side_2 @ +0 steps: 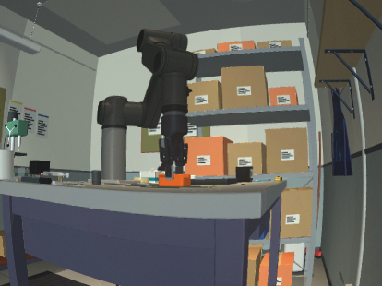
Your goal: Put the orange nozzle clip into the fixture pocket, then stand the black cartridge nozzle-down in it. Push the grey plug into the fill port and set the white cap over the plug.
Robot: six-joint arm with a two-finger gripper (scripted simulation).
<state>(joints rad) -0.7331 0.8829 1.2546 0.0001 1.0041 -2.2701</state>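
My gripper reaches straight down at the middle of the table and is closed on the orange nozzle clip, which rests low on the tabletop. A black block, likely the cartridge, stands to the right of the clip near the table's far edge. A small dark grey cylinder stands left of the arm's base, and a black box sits further left. From this low angle the tabletop is seen nearly edge-on, so the fixture pocket, plug and cap cannot be told apart.
A white container stands at the table's left end beside a green-topped stand. Shelves of cardboard and orange boxes fill the wall behind the table. A syringe-like tool lies left of the base.
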